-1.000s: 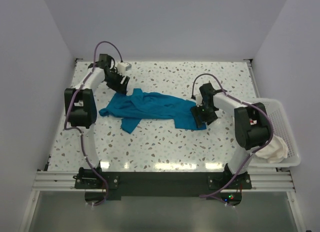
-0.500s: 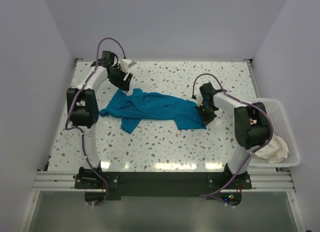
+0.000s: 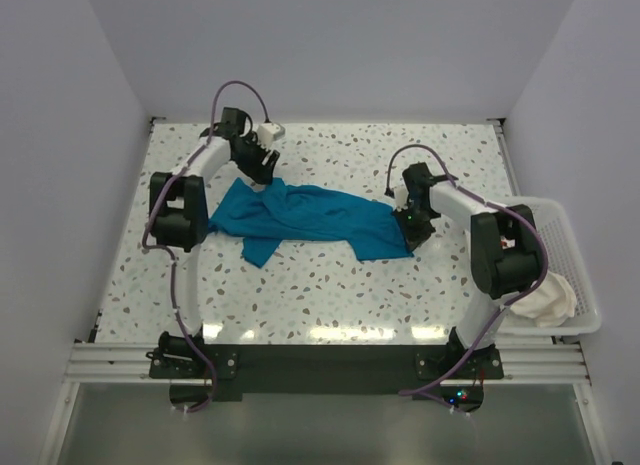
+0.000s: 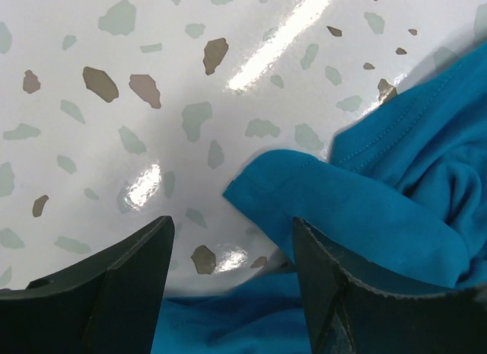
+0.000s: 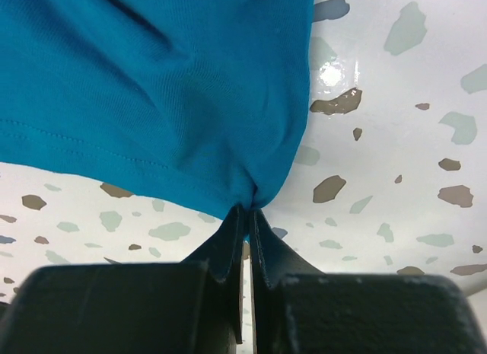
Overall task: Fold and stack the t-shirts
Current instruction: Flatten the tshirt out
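A teal-blue t-shirt (image 3: 310, 217) lies crumpled across the middle of the speckled table (image 3: 330, 295), stretched from left to right. My right gripper (image 3: 411, 226) is shut on the shirt's right corner, where the cloth (image 5: 175, 87) bunches between the fingertips (image 5: 249, 211). At the shirt's upper left edge my left gripper (image 3: 262, 168) stands open, fingers (image 4: 129, 285) apart, with a folded corner of teal cloth (image 4: 342, 209) lying just ahead of them. A white shirt (image 3: 548, 297) sits bundled in the basket at the right.
A white mesh basket (image 3: 578, 255) stands off the table's right edge beside my right arm. Grey walls close in the table at the back and on both sides. Speckled tabletop shows in front of the shirt.
My right gripper has shut on the shirt's right corner. The left gripper has moved right along the shirt's upper left edge, staying open.
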Tool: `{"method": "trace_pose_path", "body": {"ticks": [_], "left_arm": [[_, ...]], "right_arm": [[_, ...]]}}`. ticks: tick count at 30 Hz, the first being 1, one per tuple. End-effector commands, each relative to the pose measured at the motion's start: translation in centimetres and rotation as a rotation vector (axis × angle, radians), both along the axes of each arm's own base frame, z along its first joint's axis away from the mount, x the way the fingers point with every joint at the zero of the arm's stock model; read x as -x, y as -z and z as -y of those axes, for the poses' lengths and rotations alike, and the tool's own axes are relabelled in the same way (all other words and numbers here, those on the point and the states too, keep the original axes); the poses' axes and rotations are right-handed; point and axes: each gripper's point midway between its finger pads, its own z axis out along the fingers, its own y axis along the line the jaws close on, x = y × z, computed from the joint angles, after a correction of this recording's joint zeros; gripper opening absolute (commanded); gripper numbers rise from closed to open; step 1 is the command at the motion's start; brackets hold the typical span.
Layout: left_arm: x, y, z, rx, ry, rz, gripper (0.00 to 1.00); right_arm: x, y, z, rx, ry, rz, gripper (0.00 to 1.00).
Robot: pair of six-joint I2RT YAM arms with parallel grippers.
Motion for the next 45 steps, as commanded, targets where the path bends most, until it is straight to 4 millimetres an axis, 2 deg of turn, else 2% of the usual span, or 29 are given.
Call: {"method": "trace_pose_path", "body": {"ticks": [1,4,8,11,14,15,18,19,20,21,22,23,24,26,27,28,29,30,31,34,35,36,37,39,40,41,43,44,45], "left_arm": [[-0.5,0.0,1.1,-0.018,0.047,0.047,0.68],[-0.1,1.7,0.9,-0.058,0.050,0.026,0.65],[1.4,3.9,1.8,-0.115,0.105,0.005,0.59],[2.9,5.8,1.9,-0.208,0.142,-0.017,0.49],[3.6,6.9,1.3,-0.238,0.147,-0.033,0.33],[3.5,7.0,1.2,-0.235,0.143,-0.038,0.23],[1.5,5.6,0.1,-0.181,0.087,-0.029,0.03],[-0.6,3.2,0.1,-0.139,0.049,0.016,0.00],[-2.0,2.3,-1.3,-0.124,0.006,0.033,0.00],[-3.3,0.8,-1.8,-0.107,-0.018,0.065,0.00],[-5.8,-2.7,-2.2,-0.086,-0.047,0.154,0.00],[-7.0,-4.8,-3.3,-0.062,-0.087,0.196,0.00],[-7.9,-6.7,-3.8,-0.044,-0.101,0.240,0.00],[-9.4,-12.2,-4.5,-0.006,-0.120,0.368,0.00],[-9.5,-13.7,-4.7,0.001,-0.122,0.403,0.00],[-9.9,-14.9,-4.9,0.008,-0.128,0.447,0.00],[-9.7,-17.6,-5.4,0.014,-0.142,0.502,0.00],[-9.6,-18.8,-5.6,0.021,-0.150,0.529,0.00],[-9.7,-20.0,-5.9,0.043,-0.169,0.559,0.00],[-8.8,-25.9,-7.1,0.103,-0.241,0.647,0.00],[-8.6,-26.9,-9.0,0.113,-0.280,0.660,0.00],[-8.3,-28.3,-9.5,0.132,-0.298,0.681,0.00],[-7.3,-30.2,-10.5,0.154,-0.340,0.702,0.00],[-6.3,-32.6,-11.5,0.171,-0.380,0.744,0.00],[-5.7,-33.1,-12.0,0.190,-0.410,0.742,0.00],[-4.5,-35.3,-13.0,0.195,-0.441,0.780,0.00],[-3.4,-37.1,-14.3,0.220,-0.494,0.807,0.00],[-2.2,-39.2,-14.5,0.233,-0.503,0.842,0.00],[-1.6,-40.1,-14.6,0.246,-0.508,0.856,0.00]], "right_arm": [[-0.8,-0.7,-0.2,-0.027,-0.015,0.001,0.00],[-0.9,-0.7,-0.5,-0.039,-0.024,-0.010,0.00],[-1.0,-0.9,-0.7,-0.073,-0.030,-0.031,0.00],[-1.2,-1.2,-0.6,-0.112,-0.023,-0.045,0.00],[-1.6,-1.4,0.0,-0.128,-0.012,-0.045,0.00],[-1.7,-1.4,0.1,-0.141,-0.012,-0.045,0.00],[-2.8,-2.2,-0.1,-0.162,-0.017,-0.019,0.00],[-3.6,-2.8,-0.2,-0.165,-0.019,0.007,0.00],[-4.3,-3.2,0.0,-0.167,-0.016,0.031,0.00],[-5.0,-3.6,0.3,-0.170,-0.007,0.049,0.00],[-6.5,-4.7,0.5,-0.176,0.002,0.093,0.00],[-7.4,-5.1,1.0,-0.180,0.022,0.112,0.00],[-8.3,-5.7,1.3,-0.182,0.033,0.137,0.00],[-10.9,-8.0,2.0,-0.195,0.064,0.214,0.00],[-11.7,-8.5,2.1,-0.204,0.072,0.233,0.00],[-13.2,-10.2,2.2,-0.217,0.075,0.285,0.00],[-13.9,-10.9,2.4,-0.223,0.091,0.306,0.00],[-14.7,-11.7,2.5,-0.229,0.098,0.330,0.00],[-15.9,-13.5,2.5,-0.242,0.099,0.381,0.00],[-17.9,-17.6,3.1,-0.274,0.125,0.496,0.00],[-18.2,-18.5,3.1,-0.281,0.127,0.522,0.00],[-18.6,-20.1,3.0,-0.289,0.127,0.564,0.00],[-19.0,-21.6,4.6,-0.291,0.170,0.613,0.00],[-19.4,-24.4,5.1,-0.309,0.181,0.685,0.00],[-19.4,-25.8,5.4,-0.317,0.186,0.716,0.00],[-19.6,-26.9,5.9,-0.328,0.206,0.743,0.00],[-20.0,-30.3,6.1,-0.353,0.214,0.825,0.00],[-20.3,-31.7,6.4,-0.368,0.234,0.861,0.00],[-20.3,-34.1,6.4,-0.383,0.227,0.916,0.00]]}}
